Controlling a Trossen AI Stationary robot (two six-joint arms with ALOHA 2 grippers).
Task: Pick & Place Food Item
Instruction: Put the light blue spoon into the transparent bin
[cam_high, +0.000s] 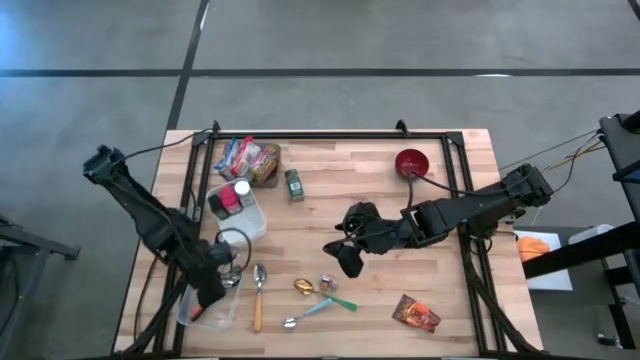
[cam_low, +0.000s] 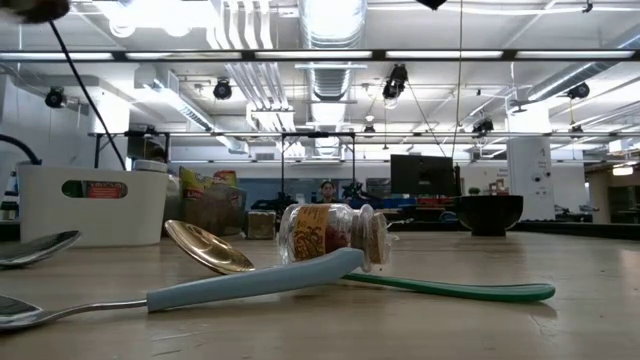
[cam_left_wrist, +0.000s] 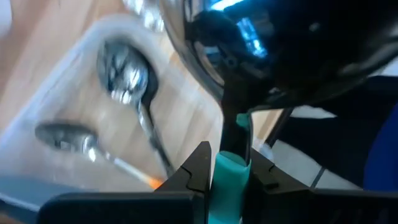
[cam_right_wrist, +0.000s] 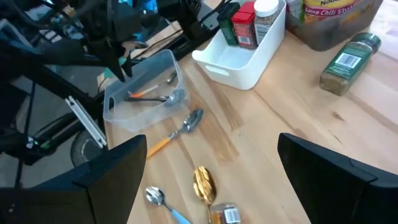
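Broadly, the wooden table (cam_high: 440, 200) fills the high view, with the left arm reaching in from its left edge and the right arm from its right. The right gripper (cam_high: 348, 257) hangs over the middle of the table, fingers spread wide and holding nothing. The left gripper (cam_high: 213, 287) sits above a clear tub (cam_right_wrist: 118, 109) at the front left corner. Its fingers pinch a teal handle (cam_left_wrist: 227, 180) that leads to a dark glossy bowl (cam_left_wrist: 280, 50), which is blurred and cut off in the wrist view.

A white bin (cam_high: 252, 222) of bottles stands behind the tub, its contents in plain view from above. Snack bags (cam_high: 250, 158) lie at the far edge, a spice bottle (cam_high: 293, 184) just beside them and a red bowl (cam_high: 411, 162) well to the right. A packet (cam_high: 415, 313) lies alone near the front edge; its label is unreadable. A small jar (cam_low: 330, 233) lies on its side among loose spoons, touching a gold spoon (cam_low: 205, 247).
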